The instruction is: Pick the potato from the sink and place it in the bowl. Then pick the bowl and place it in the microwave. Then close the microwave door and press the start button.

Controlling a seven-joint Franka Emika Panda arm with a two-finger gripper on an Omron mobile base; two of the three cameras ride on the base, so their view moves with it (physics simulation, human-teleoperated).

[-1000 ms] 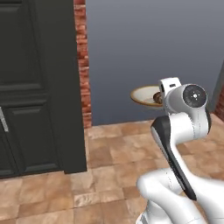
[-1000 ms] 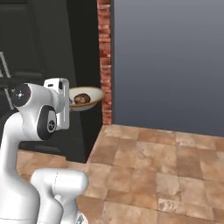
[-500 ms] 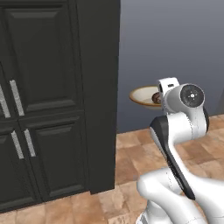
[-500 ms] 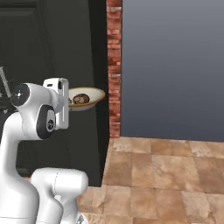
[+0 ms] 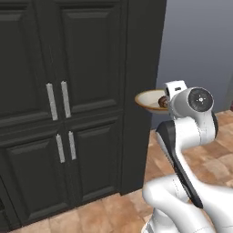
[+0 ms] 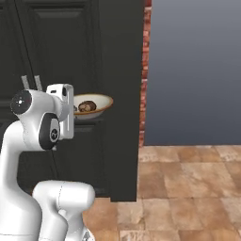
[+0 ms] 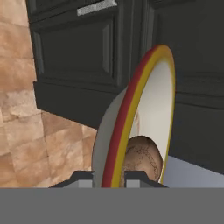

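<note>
Hand view: tool (image 7: 109,177) pinches the bowl (image 7: 144,105) rim, potato (image 7: 142,157) just beside its tips

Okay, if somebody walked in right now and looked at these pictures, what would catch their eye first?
Probably the bowl held up in the air by its rim in the gripper, with the potato lying inside it. Right behind it stands a tall black cabinet with paired silver handles, filling the left of both base views, on a tan tiled floor. In the hand view the bowl shows edge-on, its red and yellow rim between the fingertips.
</note>
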